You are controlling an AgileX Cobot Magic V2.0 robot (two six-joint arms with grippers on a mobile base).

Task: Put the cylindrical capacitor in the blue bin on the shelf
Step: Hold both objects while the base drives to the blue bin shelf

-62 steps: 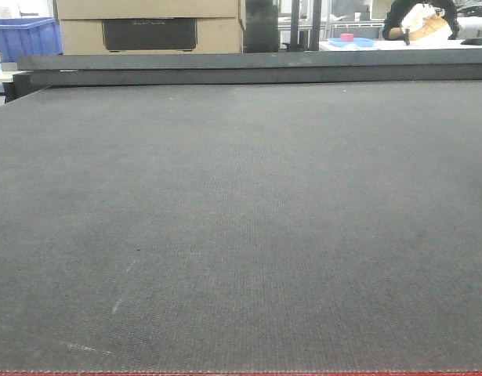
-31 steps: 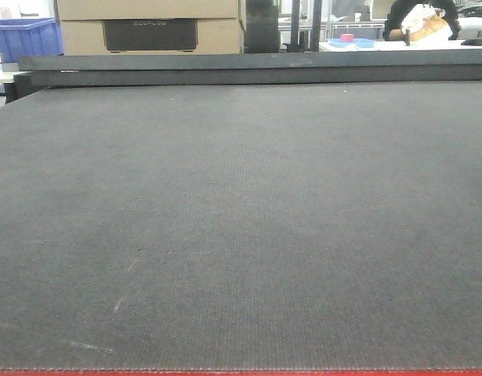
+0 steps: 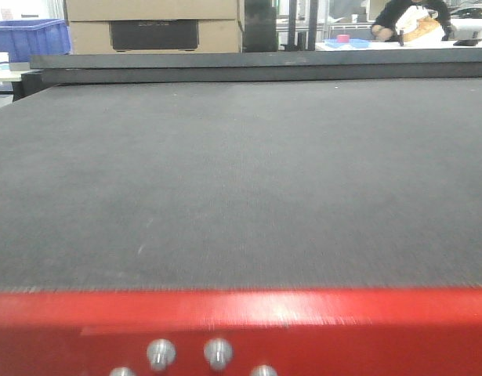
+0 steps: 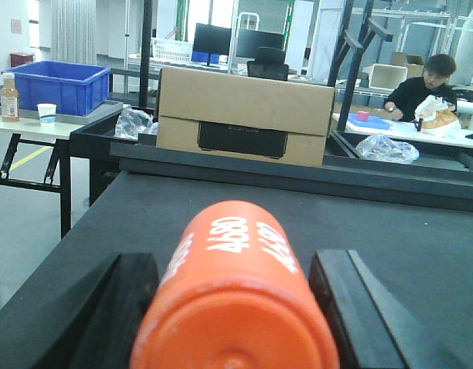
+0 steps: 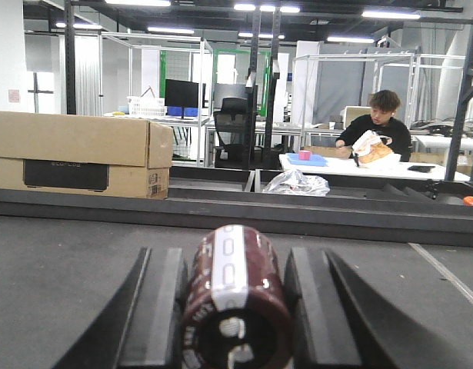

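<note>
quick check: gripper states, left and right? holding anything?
Left gripper: closed on the orange cylinder marked 4680.
Right gripper: closed on the dark red capacitor.

White "4680", twice, on the orange cylinder (image 4: 232, 300)

Our left tool (image 4: 236, 300) shows two matte black fingers (image 4: 105, 311), thick wedges with flat inner faces and sharp bevelled edges. Our right tool (image 5: 234, 304) matches: black angular fingers (image 5: 155, 307), slightly glossy along their slanted outer sides.
</note>
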